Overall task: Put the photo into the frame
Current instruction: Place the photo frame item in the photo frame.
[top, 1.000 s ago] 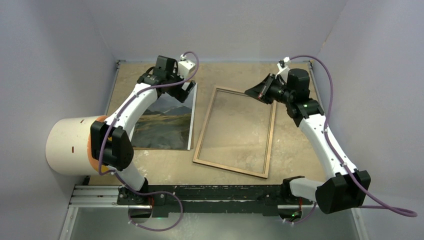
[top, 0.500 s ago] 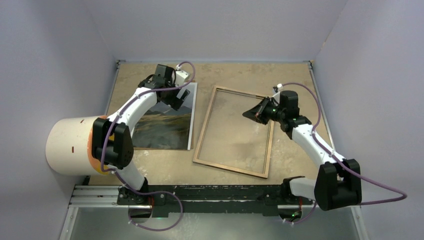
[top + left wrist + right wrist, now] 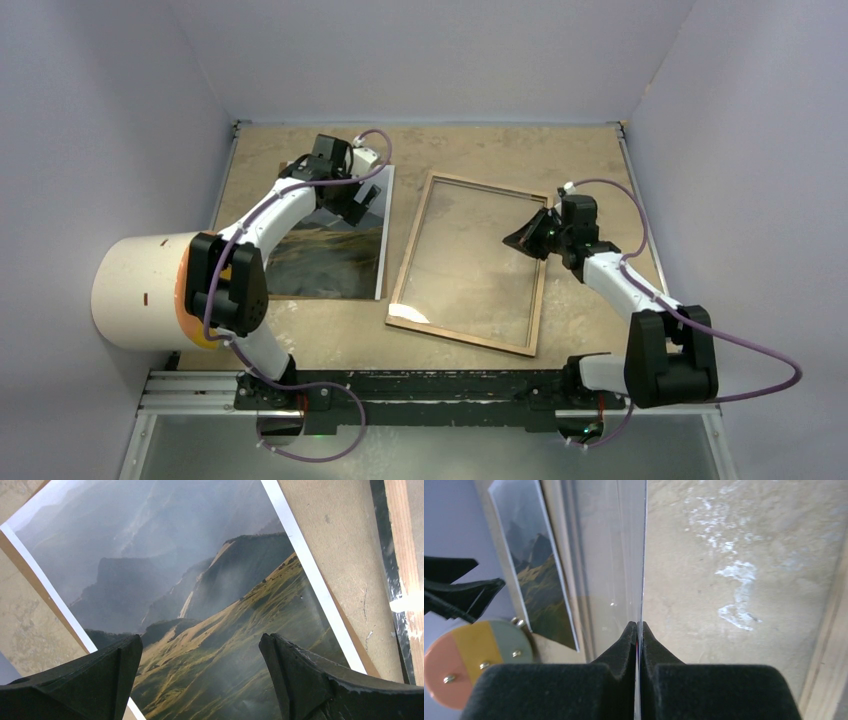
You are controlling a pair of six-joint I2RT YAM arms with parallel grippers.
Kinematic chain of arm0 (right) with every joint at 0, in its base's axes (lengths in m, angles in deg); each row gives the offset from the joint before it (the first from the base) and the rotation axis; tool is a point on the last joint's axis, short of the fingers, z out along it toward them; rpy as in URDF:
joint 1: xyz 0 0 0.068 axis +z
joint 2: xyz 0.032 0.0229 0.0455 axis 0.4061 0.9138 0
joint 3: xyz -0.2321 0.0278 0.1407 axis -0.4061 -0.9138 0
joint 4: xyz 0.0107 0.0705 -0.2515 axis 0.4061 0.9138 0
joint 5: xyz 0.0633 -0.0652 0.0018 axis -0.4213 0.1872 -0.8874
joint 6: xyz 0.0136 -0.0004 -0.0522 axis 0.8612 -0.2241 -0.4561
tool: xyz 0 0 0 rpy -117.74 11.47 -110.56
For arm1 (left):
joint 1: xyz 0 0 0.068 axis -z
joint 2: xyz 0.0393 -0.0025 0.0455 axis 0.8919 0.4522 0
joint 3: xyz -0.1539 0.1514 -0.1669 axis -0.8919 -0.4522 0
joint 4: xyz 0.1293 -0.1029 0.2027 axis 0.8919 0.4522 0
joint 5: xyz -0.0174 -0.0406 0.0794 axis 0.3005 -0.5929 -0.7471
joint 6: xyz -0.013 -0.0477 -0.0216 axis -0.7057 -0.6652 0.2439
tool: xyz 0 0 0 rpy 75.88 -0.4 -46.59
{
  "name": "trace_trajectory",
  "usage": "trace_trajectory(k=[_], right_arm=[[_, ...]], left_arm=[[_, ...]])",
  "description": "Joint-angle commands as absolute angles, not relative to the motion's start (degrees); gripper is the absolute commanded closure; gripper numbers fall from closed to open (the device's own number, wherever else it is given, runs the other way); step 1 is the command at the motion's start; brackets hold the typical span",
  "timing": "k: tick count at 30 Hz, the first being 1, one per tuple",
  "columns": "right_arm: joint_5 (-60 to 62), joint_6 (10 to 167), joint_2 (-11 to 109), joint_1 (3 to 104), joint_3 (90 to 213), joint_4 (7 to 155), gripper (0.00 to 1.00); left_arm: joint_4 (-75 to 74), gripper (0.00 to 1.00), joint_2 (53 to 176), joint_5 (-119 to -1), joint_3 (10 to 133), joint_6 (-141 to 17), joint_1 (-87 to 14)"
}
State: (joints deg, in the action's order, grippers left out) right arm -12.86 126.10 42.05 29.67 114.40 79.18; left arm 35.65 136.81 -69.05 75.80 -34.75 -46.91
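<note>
Photo (image 3: 175, 580) is lying flat under wide-open left gripper (image 3: 200, 639); right gripper (image 3: 639, 626) is pinching clear pane (image 3: 614, 545) of frame (image 3: 411, 248).

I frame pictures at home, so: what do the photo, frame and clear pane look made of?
Photo: glossy printed paper, probably; it reflects light and has a white border. Frame: light wood, by its brown, matte strips. Clear pane: thin, see-through sheet, glass or plastic, I cannot tell.
</note>
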Motion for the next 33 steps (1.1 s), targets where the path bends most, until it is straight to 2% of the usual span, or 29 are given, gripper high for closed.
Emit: trace_trajectory(k=[1, 16, 33], right_arm=[[-6.4, 122.9, 43.4, 29.2, 114.7, 82.3, 1.00], [-6.7, 122.3, 40.3, 27.3, 110.7, 80.9, 1.00], [-8.0, 123.4, 34.2, 27.2, 105.8, 68.2, 1.00]], left_arm=[[33.9, 0.00, 137.3, -67.3, 75.3, -35.0, -46.5], [33.4, 0.00, 138.4, -68.4, 75.0, -34.4, -43.4], [31.1, 0.00, 142.3, -71.1, 72.5, -33.4, -39.8]])
